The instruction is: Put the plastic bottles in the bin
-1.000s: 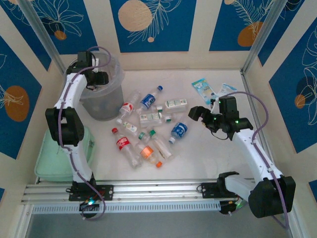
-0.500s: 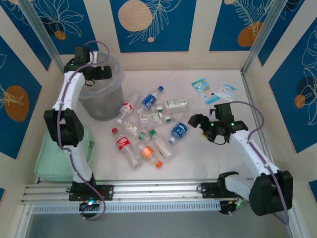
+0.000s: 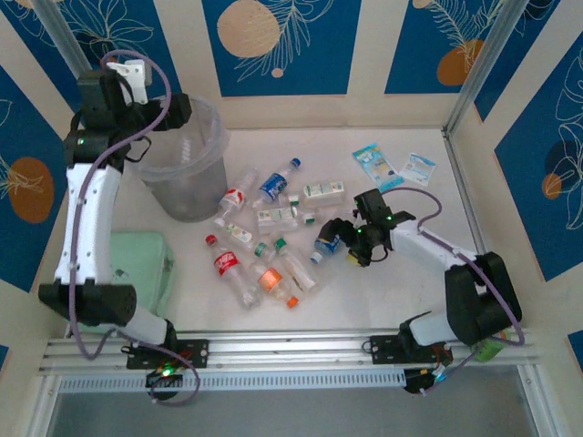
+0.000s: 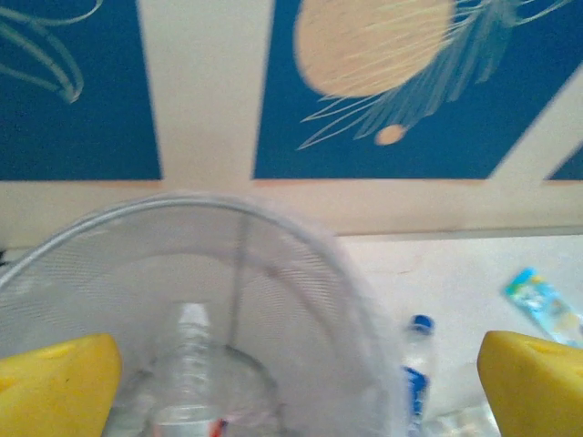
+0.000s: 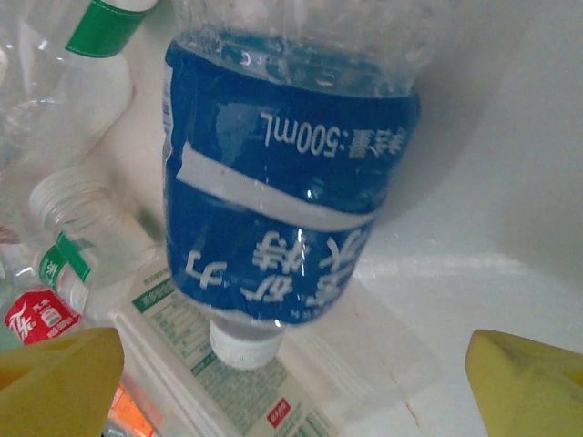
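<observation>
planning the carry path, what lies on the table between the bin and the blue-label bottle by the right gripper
In the top view: a red-label bottle beside the bin, then a white-label bottle just before the blue-label bottle.

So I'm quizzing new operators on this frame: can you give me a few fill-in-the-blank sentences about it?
1. Over the bin, the left gripper is ____, not shut.
2. The bottle under the right gripper has a ____ label.
3. The pad near the left arm is pale ____.
Missing words: open; blue; green.
</observation>
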Controlling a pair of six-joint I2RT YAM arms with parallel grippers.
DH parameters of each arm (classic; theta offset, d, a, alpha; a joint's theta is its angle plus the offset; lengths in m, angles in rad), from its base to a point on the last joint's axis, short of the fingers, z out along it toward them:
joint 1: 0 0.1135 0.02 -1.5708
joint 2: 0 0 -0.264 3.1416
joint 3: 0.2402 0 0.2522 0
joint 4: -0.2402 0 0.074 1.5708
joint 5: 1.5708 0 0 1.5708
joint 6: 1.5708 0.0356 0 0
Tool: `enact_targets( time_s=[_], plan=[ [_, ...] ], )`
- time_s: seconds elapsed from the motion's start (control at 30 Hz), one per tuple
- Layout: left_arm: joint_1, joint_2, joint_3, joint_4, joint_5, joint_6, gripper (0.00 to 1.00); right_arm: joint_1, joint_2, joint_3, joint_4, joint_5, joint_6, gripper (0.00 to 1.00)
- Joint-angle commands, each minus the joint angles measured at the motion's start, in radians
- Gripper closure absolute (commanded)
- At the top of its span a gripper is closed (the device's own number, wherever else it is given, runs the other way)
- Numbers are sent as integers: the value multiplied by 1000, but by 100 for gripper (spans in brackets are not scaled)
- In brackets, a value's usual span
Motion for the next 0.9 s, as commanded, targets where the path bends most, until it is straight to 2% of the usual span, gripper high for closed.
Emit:
enact_targets(
  time_s=[0.0,0.13,0.37,0.6,0.73,0.87],
  plan=[
    [-137,-18,-43,-23,61,-36,0,19,49,35,62,-7,23,3],
    [-303,-73,-173,27,47,-90,0,25,110,41,132,-16,26,7],
    [-446,-115,-463,223,-4,-250,0,29,140,24,169,42,25,17],
    [-584,34,-432,318,12,-317,0,21,126,28,130,78,-17,30],
    [-607,120,-398,373,50,-354,1,19,70,8,100,119,-44,39],
    [-612,172,-375,413,90,-388,1,-4,0,6,27,144,-92,41]
  ],
)
